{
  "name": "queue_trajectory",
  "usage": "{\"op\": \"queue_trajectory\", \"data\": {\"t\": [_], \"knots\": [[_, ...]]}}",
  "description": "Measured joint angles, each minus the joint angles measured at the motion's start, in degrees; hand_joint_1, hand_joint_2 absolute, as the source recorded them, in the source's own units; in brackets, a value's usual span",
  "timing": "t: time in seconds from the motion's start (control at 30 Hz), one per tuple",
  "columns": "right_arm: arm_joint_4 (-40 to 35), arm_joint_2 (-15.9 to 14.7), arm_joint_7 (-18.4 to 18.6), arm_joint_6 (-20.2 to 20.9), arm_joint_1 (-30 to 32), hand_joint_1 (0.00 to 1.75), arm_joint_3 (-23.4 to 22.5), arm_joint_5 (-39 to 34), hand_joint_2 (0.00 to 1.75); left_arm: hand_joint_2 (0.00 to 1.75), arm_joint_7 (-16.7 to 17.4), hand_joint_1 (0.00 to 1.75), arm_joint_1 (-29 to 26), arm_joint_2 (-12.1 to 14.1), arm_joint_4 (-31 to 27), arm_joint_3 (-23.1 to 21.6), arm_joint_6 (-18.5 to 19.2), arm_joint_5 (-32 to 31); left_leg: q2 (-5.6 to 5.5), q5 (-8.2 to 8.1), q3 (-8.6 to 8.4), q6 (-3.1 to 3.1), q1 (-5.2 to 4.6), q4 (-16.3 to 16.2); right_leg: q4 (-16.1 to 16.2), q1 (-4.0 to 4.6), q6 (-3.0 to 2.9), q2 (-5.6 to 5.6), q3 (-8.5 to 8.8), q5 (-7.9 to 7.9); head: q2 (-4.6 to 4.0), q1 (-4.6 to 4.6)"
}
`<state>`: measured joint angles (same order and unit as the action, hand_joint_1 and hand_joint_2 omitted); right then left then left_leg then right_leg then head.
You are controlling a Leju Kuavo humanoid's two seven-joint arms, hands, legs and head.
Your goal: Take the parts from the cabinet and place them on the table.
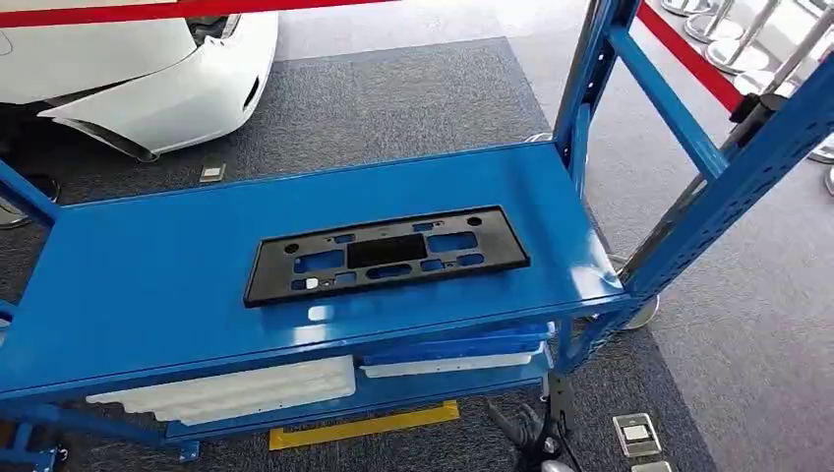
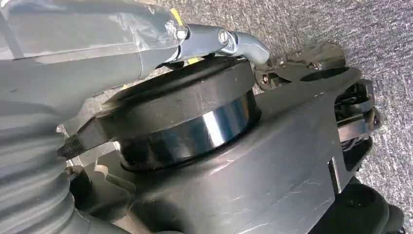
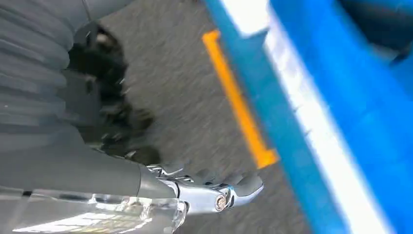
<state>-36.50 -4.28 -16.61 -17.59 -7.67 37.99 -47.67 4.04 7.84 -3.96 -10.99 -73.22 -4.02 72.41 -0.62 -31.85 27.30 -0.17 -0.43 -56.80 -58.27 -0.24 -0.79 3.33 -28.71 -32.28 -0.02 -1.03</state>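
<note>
The left hand (image 2: 229, 44) hangs beside dark parts of the robot over grey carpet; its thick grey thumb reaches out past the ribbed cover, but the darker fingers are hidden, so whether it is released or clenched cannot be told. Nothing is visibly in it.

In the head view a blue rack (image 1: 148, 285) fills the middle. On its top surface lies the task's part, a flat black plate (image 1: 386, 254) with rectangular cut-outs, resting slightly askew near the centre, well apart from both hands. Beyond the rack at the far left stands the white nose of a car (image 1: 167, 84), cut off by the picture's edge, with red barrier tape (image 1: 148, 10) crossing in front of it.

Under the top surface, a lower shelf carries white foam trays (image 1: 236, 388) on the left and a blue-and-white stack (image 1: 457, 352) to the right, both mostly hidden by the surface above. A yellow floor strip (image 1: 364, 425) shows beneath, partly covered by the shelf. Silver floor sockets (image 1: 636, 434) sit on the carpet at the right.

The right hand (image 3: 214, 195) appears in a motion-blurred wrist view: the thumb extends over carpet, near the yellow strip (image 3: 238, 107) and the rack's blue edge (image 3: 311, 122). Its dark fingers are smeared, so its state cannot be told; no object is seen in it.
</note>
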Motion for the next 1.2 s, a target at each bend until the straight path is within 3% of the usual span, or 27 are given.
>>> {"op": "queue_trajectory", "data": {"t": [0.27,0.53,0.67,0.87,1.03,1.2], "knots": [[4.78,0.02,0.04,-0.02,0.03,0.0,-0.04,-0.5,1.75,1.75,0.66,0.0,0.06,-0.09,0.0,0.0,0.02,-0.11,0.01,-0.02,-0.01,-0.02,-0.03,-0.22,0.0,-0.2,0.02,-0.05,0.18,0.09,0.0,0.28],[4.22,0.02,-6.32,0.39,-0.41,0.0,-0.02,3.25,1.75,1.75,0.64,0.0,0.07,-0.11,0.0,0.0,0.17,-0.33,0.01,-0.04,0.02,0.01,-0.07,-0.45,0.0,-0.25,0.13,-0.05,0.27,0.16,0.0,0.52],[2.03,-0.02,-7.72,0.63,-1.09,0.0,-0.02,5.38,1.75,1.75,0.55,0.0,0.07,-0.09,0.0,-0.02,0.24,-0.37,0.0,-0.04,0.01,0.02,-0.07,-0.5,0.0,-0.25,0.16,-0.09,0.28,0.18,0.0,0.61],[-4.8,-1.07,-10.36,6.1,-1.13,0.0,-0.04,12.09,1.75,1.75,0.2,0.0,0.03,-0.09,0.11,-0.11,0.52,-0.72,-0.01,-0.03,0.0,0.02,-0.06,-0.51,0.0,-0.24,0.17,-0.08,0.29,0.19,0.0,0.61],[-11.52,-2.23,-8.42,15.1,-1.22,0.0,-0.02,14.03,1.75,1.75,-0.02,0.0,0.03,-0.09,0.33,-0.24,1.09,-1.27,-0.01,-0.03,0.0,0.02,-0.06,-0.51,0.0,-0.24,0.17,-0.08,0.29,0.19,0.0,0.66],[-15.31,-2.89,-5.77,16.48,-1.32,0.0,-0.04,14.8,1.75,1.75,-0.17,0.0,0.04,-0.09,0.44,-0.55,1.29,-1.31,-0.01,-0.03,0.0,0.02,-0.06,-0.52,0.0,-0.24,0.16,-0.08,0.29,0.19,0.0,0.72]]}}
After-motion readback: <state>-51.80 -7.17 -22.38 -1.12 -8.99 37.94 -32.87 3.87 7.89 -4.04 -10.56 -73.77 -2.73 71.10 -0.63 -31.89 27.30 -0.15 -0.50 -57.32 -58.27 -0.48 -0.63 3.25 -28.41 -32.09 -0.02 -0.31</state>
